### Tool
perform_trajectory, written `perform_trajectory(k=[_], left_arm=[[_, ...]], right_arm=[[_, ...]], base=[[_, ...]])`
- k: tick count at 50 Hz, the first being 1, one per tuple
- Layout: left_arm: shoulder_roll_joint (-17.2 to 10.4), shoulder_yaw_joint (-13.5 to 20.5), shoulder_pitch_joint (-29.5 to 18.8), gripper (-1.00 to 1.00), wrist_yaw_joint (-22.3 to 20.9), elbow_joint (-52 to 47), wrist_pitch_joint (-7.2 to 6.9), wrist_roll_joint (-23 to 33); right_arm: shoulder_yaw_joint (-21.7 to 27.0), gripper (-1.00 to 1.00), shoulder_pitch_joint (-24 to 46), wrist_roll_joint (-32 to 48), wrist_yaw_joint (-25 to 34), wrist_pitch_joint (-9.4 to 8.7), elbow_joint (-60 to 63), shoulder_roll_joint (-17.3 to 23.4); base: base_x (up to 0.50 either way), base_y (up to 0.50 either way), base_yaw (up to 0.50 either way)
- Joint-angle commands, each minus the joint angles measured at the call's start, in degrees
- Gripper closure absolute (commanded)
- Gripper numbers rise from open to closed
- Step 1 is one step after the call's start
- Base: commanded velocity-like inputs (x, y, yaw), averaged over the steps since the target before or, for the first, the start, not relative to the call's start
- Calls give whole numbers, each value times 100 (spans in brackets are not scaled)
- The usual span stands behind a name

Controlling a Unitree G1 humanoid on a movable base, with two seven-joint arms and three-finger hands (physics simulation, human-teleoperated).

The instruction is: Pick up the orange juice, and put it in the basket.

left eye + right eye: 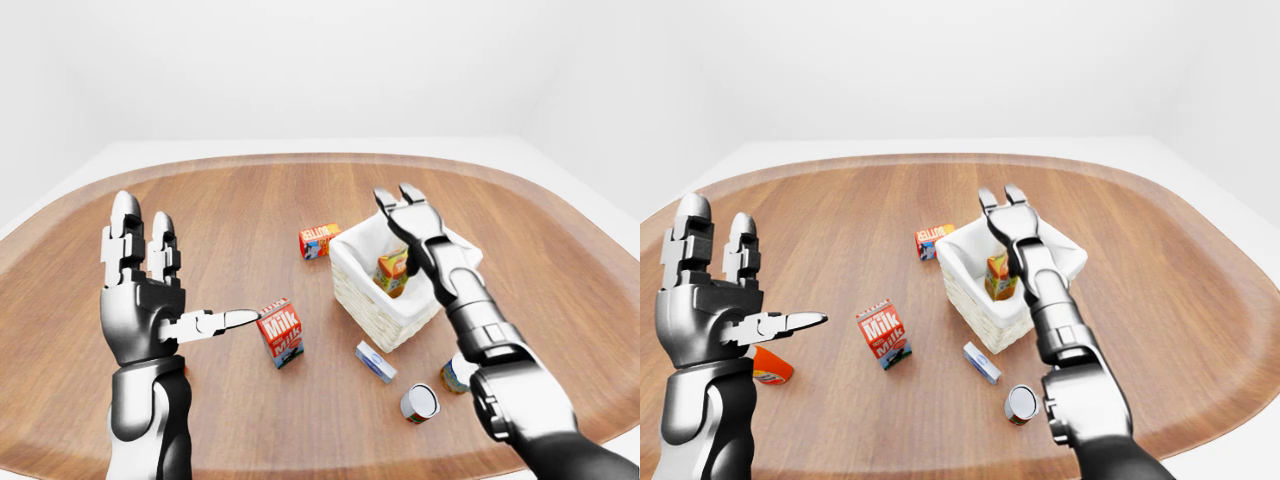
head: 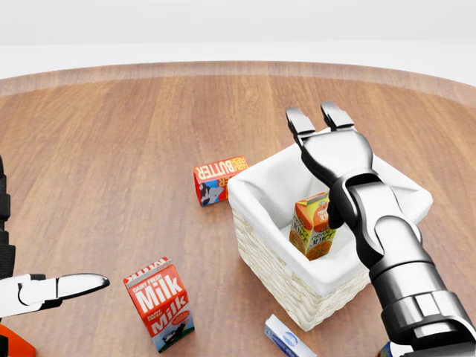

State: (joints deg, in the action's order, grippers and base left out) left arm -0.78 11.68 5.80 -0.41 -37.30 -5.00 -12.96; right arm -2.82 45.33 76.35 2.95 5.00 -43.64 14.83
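Both hands are standing open.
The right hand (image 2: 321, 128) is reaching out, fingers spread upward; the left hand (image 1: 140, 290) is upright, thumb pointing sideways.

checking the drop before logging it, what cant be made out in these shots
- Lower part of the orange juice: the basket wall hides it in all views, so whether it stands flat on the bottom is unclear.
- Right side of the carton, head view: the right hand and forearm cover it.
- Can, left-eye view: half behind the right arm, label unreadable.
- Orange object, right-eye view: partly behind the left hand; cut off in the head view.
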Motion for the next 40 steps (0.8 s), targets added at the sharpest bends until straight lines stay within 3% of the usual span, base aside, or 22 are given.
perform_trajectory(k=[1, 40], left_arm=[[-1, -12, 1, -100, -26, 30, 0, 12], [-5, -7, -6, -100, -33, 25, 0, 12]], right_arm=[[55, -100, -108, -43, 281, 0, 395, 14], [250, -100, -375, -215, 1357, 0, 1708, 66]], base=[[0, 0, 0], [0, 0, 0]])
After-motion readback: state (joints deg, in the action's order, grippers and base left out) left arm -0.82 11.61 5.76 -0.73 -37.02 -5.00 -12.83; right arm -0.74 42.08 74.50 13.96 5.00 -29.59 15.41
